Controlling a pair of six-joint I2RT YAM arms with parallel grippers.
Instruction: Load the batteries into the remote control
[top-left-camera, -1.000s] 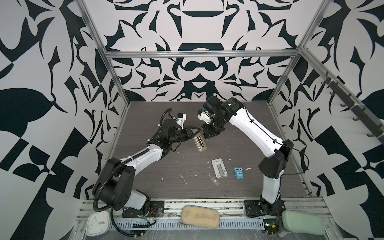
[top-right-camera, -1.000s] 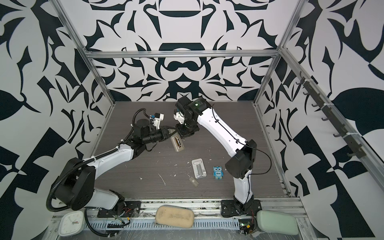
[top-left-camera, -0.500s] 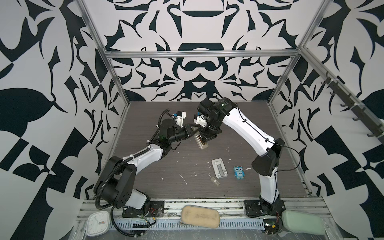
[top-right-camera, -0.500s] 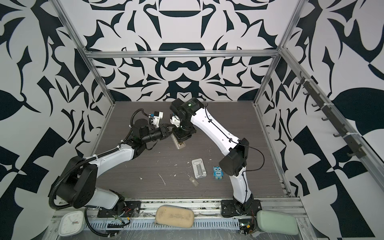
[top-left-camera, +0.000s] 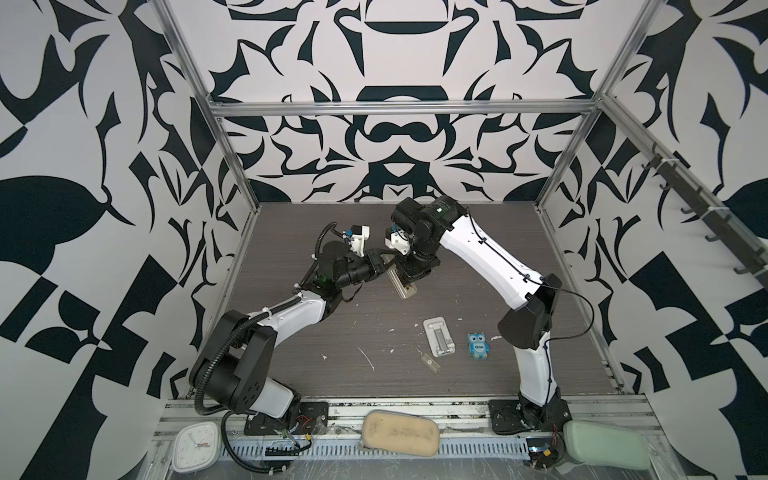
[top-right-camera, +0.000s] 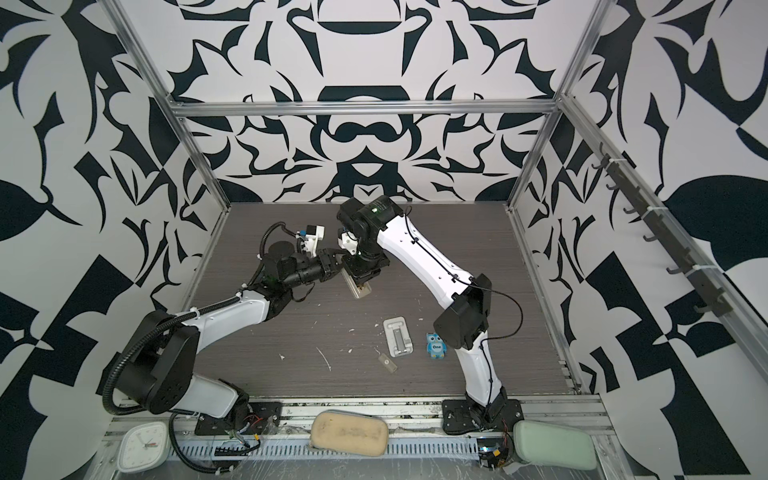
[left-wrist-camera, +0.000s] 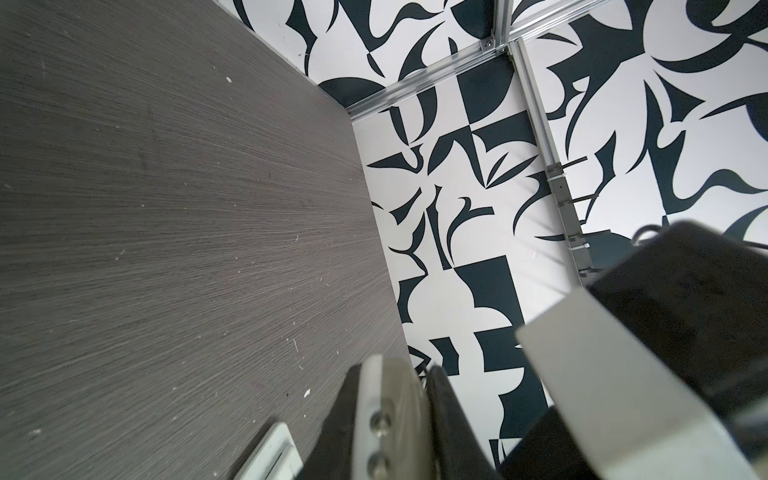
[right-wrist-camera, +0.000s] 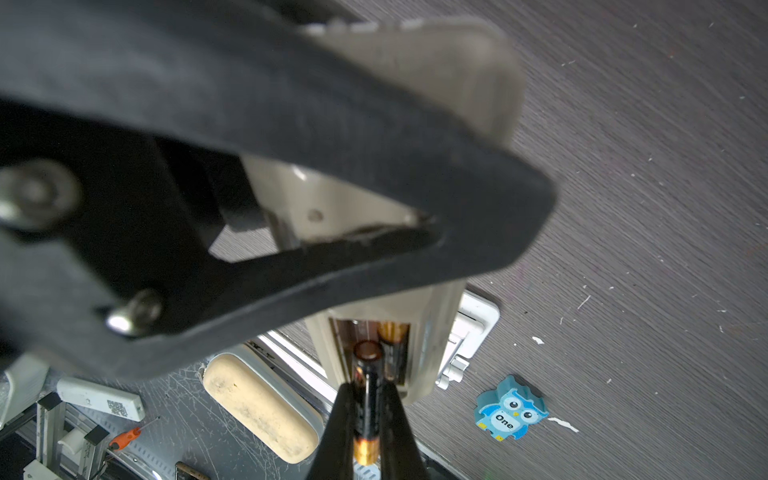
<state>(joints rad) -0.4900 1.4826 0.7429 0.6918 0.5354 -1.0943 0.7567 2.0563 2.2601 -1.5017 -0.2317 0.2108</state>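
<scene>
Pinching one battery (right-wrist-camera: 366, 374) tight by its long sides, the right gripper (right-wrist-camera: 368, 388) points it end-first at the battery bay (right-wrist-camera: 343, 336) in the back of the remote control (top-left-camera: 402, 287). I think it is held that way so the free end can slide into the empty slot. I cannot tell if it touches the remote control yet. Inside the bay, right beside the empty slot, a second battery (right-wrist-camera: 392, 334) already lies in place, so I judge the job is about half done. The left gripper (top-left-camera: 384, 268) is clamped on the remote control, on the part away from the bay. It holds the remote control up off the table (top-left-camera: 478, 257), tilted, with the open back turned to the other arm. That likely keeps it from wiggling while the battery goes in. I can read no name on either battery. Near the remote control, on the side toward the arm bases, a white stand (top-left-camera: 438, 336) lies flat. A blue owl (top-left-camera: 478, 345) sits a bit farther out, and its tummy says "One". A small pale piece (top-left-camera: 430, 362), maybe the bay's lid, lies farther from the remote control than the stand. Far from the remote control, past the table's front edge, sit a yellow sponge (top-left-camera: 399, 430) and a white clock (top-left-camera: 195, 449). A white stick (right-wrist-camera: 102, 399) there has a square code too small to read.
</scene>
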